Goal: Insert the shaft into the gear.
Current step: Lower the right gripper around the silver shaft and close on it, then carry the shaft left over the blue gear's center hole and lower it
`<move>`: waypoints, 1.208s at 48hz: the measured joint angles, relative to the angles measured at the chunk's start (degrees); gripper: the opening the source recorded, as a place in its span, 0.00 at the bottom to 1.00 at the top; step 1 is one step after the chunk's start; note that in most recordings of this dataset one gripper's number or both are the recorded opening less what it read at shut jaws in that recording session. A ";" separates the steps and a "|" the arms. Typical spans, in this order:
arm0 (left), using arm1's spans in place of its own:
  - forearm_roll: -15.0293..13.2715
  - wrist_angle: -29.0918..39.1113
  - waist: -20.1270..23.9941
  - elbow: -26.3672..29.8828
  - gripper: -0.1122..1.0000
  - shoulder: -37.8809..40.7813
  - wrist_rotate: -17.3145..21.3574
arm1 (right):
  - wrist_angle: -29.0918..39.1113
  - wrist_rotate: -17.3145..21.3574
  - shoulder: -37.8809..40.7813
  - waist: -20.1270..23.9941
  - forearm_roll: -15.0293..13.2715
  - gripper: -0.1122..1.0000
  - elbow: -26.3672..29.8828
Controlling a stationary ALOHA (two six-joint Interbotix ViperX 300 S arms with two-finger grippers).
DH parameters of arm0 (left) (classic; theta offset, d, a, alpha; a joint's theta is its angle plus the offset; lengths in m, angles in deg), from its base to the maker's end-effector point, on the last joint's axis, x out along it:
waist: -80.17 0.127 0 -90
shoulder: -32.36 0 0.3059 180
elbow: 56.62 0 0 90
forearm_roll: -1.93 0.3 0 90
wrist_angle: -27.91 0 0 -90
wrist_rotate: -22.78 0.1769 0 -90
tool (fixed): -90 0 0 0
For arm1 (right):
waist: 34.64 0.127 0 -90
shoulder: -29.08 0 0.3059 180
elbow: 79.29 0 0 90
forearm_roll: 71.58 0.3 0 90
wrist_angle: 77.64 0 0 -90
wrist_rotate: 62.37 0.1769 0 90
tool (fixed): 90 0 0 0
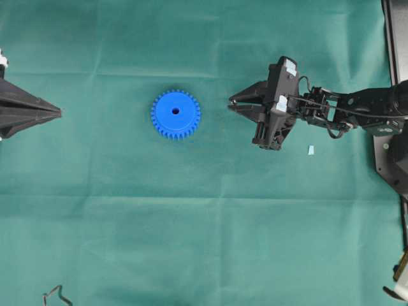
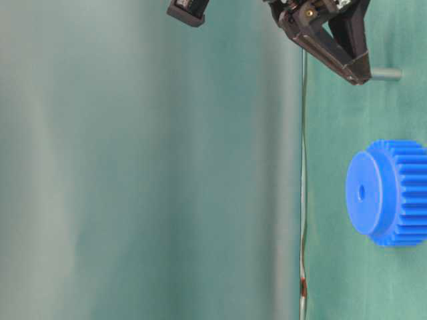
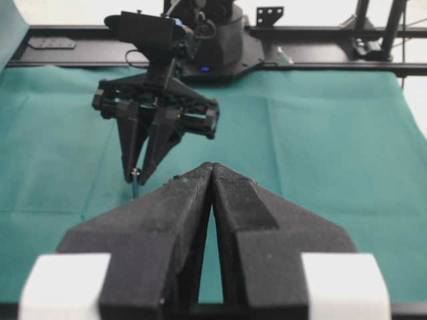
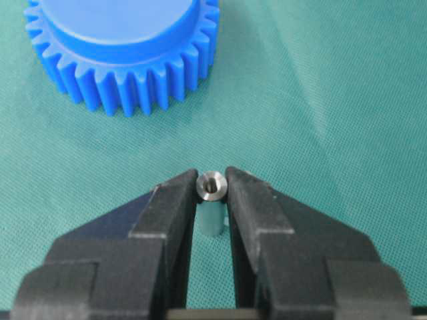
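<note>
A: What covers the table?

B: A green cloth (image 1: pixel 191 242), creased in straight fold lines. In the overhead view a black frame (image 1: pixel 395 38) runs down the right edge, and a small pale scrap (image 1: pixel 311 150) lies right of centre.

A: And the gear?

B: The blue gear (image 1: pixel 175 114) lies flat just left of centre in the overhead view, hole facing up, nothing touching it.

A: The shaft?

B: In the right wrist view the shaft (image 4: pixel 211 187) stands upright at centre frame, its lower end on the cloth, well clear of the gear.

A: Is it held?

B: The right gripper (image 4: pixel 212 183) has its fingertips pressed against both sides of the shaft's top.

A: The other arm?

B: The left gripper (image 3: pixel 212 168) sits at the overhead view's left edge, jaws together, holding nothing.
</note>
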 measured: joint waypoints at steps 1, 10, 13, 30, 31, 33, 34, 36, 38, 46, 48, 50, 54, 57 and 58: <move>0.00 0.09 -0.09 0.00 0.12 0.00 0.00 | 0.00 0.00 0.00 -0.09 -0.09 0.25 0.00; 0.00 0.18 -0.09 0.00 0.12 -0.09 0.00 | 1.05 -0.09 -1.05 0.00 0.53 0.25 0.09; 0.00 0.18 -0.09 0.00 0.12 0.00 0.00 | 2.29 -0.09 -2.55 0.00 0.62 0.25 0.00; 0.00 0.18 0.00 0.00 0.12 0.00 -0.09 | 12.48 -0.62 -10.81 0.00 0.62 0.25 3.16; 0.00 0.18 -0.09 0.00 0.12 0.00 -0.26 | 12.83 -0.62 -10.99 0.00 0.62 0.25 3.43; 0.00 0.18 -0.09 0.00 0.12 0.00 -0.09 | 13.27 -0.62 -11.16 0.00 0.62 0.25 3.69; 0.00 0.18 0.00 0.00 0.12 -0.09 -0.09 | 13.45 -0.70 -11.07 0.00 0.62 0.25 3.87; 0.00 0.18 -0.09 0.00 0.12 0.00 -0.18 | 13.80 -0.70 -10.99 0.00 0.62 0.25 4.22; 0.00 0.18 0.00 0.00 0.12 0.00 -0.26 | 13.97 -0.79 -10.99 0.00 0.62 0.25 4.66; 0.00 0.18 0.00 0.00 0.12 0.00 -0.18 | 14.24 -0.79 -8.79 0.26 0.62 0.25 7.38; 0.00 0.35 -0.09 0.00 0.12 0.00 -0.18 | 14.41 -0.79 -8.09 0.44 0.62 0.25 8.35; 0.00 0.44 0.00 0.00 0.12 0.00 -0.18 | 14.68 -0.79 -7.21 0.62 0.53 0.25 9.40; 0.00 0.62 0.00 0.00 0.12 0.00 -0.18 | 15.29 -0.88 -5.45 0.97 0.44 0.25 11.95; 0.00 0.62 0.00 0.00 0.12 0.00 -0.18 | 16.26 -0.79 -4.13 1.14 0.18 0.25 13.80; 0.00 0.62 -0.09 0.00 0.12 0.00 -0.18 | 16.44 -0.88 -3.78 1.23 0.09 0.25 14.41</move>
